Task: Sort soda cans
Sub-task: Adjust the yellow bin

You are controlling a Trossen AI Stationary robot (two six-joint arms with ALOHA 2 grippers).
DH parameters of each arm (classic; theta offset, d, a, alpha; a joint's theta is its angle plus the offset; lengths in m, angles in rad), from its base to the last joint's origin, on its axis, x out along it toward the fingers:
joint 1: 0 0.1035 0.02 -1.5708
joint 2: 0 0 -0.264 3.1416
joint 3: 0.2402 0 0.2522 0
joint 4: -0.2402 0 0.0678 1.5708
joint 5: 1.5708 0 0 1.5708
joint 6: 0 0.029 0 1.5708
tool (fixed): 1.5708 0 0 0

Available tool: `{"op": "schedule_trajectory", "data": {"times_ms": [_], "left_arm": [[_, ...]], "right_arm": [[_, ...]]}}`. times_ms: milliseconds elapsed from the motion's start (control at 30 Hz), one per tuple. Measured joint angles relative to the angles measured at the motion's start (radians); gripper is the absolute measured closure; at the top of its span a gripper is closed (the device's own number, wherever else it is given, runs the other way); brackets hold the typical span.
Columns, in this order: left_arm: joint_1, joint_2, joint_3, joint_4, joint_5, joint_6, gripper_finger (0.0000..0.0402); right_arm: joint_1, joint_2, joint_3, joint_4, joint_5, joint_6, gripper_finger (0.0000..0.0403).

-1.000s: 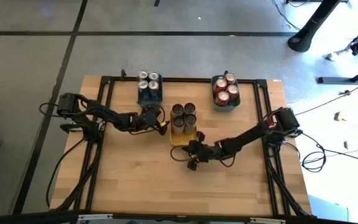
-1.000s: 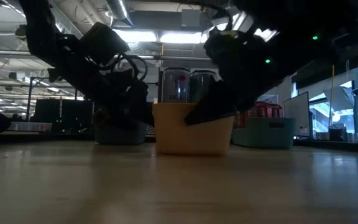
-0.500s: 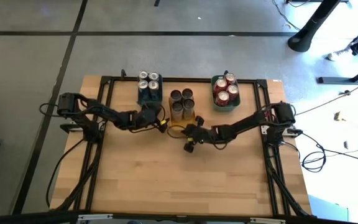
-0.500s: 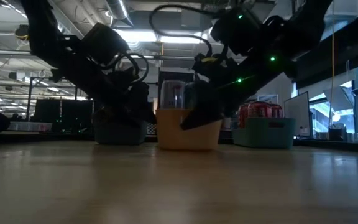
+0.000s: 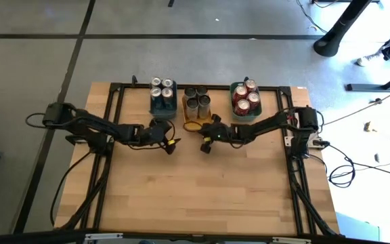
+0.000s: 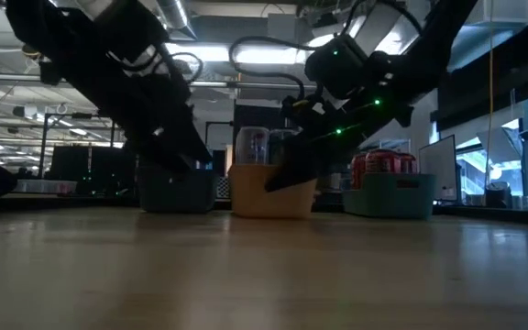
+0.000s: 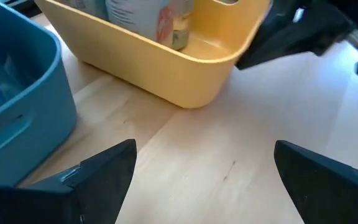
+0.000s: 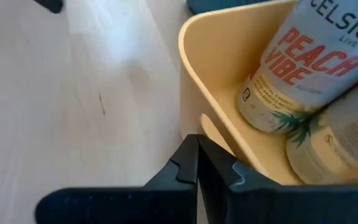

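Soda cans (image 5: pixel 198 100): three groups, each standing upright in its own bin along the far edge of the bench (image 5: pixel 202 196).
- Silver-topped cans (image 5: pixel 162 87): four, in the blue bin (image 5: pixel 162 105) at far left of the row.
- Dark-topped cans: four, in the yellow bin (image 5: pixel 193 125) at the middle. The right wrist view shows pale cans (image 8: pixel 312 62) with orange lettering in this bin, packed against one another.
- Red cans (image 5: pixel 246 96): four or so, in the green bin (image 5: pixel 244 114) at far right of the row.

Bins: blue, yellow and green side by side in one line, close but apart; the yellow bin reaches a little nearer than its neighbours.

Right gripper (image 5: pixel 208 137): low over the bench at the near right corner of the yellow bin. Fingers pressed fully together, empty; their tips lie against the bin's outer wall just below the rim.

Left gripper (image 5: pixel 166 139): just near of the blue bin, to the left of the yellow bin, clear of both. Fingers (image 7: pixel 104 171) spread wide, holding nothing, with bare bench between them.
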Motion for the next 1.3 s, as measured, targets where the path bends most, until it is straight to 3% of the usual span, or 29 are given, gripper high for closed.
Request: {"op": "schedule_trajectory", "data": {"times_ms": [367,800,1000,1300], "left_arm": [[0.008,-0.093,0.000,-0.054,-0.007,-0.012,0.0031],[0.017,-0.093,0.000,-0.074,-0.009,-0.029,0.0031],[0.017,-0.092,-0.001,-0.075,-0.009,-0.030,0.0031],[0.017,-0.092,-0.001,-0.075,-0.009,-0.028,0.0031]], "right_arm": [[-0.117,0.035,0.006,0.122,-0.140,-0.058,0.0395],[-0.125,0.181,0.145,0.119,-0.126,-0.113,0.0395],[-0.131,0.194,0.185,0.113,-0.065,-0.130,0.0395],[-0.157,0.194,0.197,0.111,-0.082,-0.130,0.0395]]}}
